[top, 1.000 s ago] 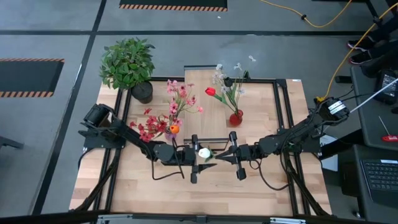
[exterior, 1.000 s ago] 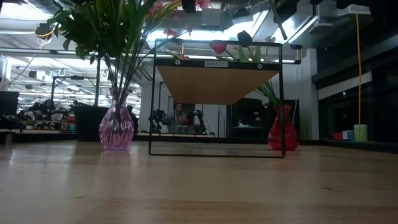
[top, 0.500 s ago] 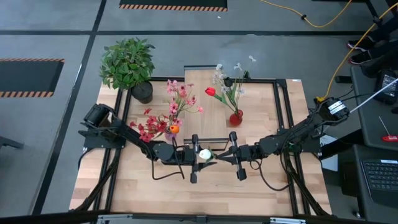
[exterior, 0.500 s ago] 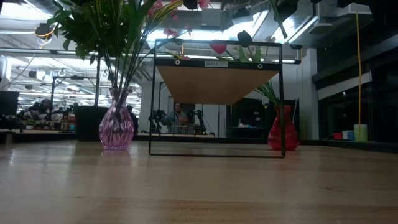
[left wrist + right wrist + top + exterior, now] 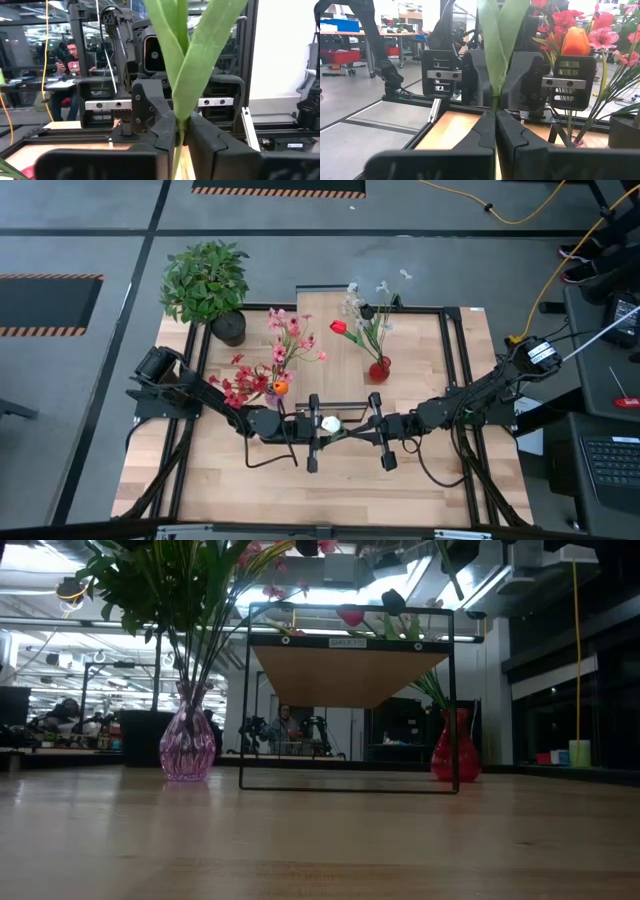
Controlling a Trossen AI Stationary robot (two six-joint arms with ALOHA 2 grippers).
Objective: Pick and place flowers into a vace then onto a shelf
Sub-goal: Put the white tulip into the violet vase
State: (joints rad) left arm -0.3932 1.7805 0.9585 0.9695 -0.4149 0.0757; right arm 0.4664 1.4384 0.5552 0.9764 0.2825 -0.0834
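1. Two end effectors, nose to nose over the bench's (image 5: 420,480) middle, sharing one stem between them.
2. Left end effector (image 5: 312,427): fingers drawn in against the green stalk; left wrist view shows the stalk pinched in the narrow slit between the dark pads (image 5: 162,131).
3. Right end effector (image 5: 380,428): clenched on the same stalk; right wrist view shows its fingers (image 5: 485,131) pressed together with the leaves rising from the seam.
4. White flower (image 5: 329,425): pale rounded blossom, standing upright between the two end effectors, above the bench, not yet in any vase.
5. Leaves (image 5: 190,55): long, flat, matte green blades, cloth-like, forked upward from the grip.
6. Step in hand, by judgement: a hand-over. Best done by confirming one firm grip before the other lets go, keeping the stalk straight, avoiding twist on the thin stem.
7. Purple vase (image 5: 187,745): clear ribbed glass, bulbous, holding pink, red and orange blossoms (image 5: 285,340).
8. Red vase (image 5: 455,748): glossy, narrow-necked, holding a red tulip and pale sprays.
9. Shelf (image 5: 350,675): light-wood panel in a thin black frame, standing between the vases.
10. Potted plant (image 5: 205,280): bushy green, at the bench's far left corner.
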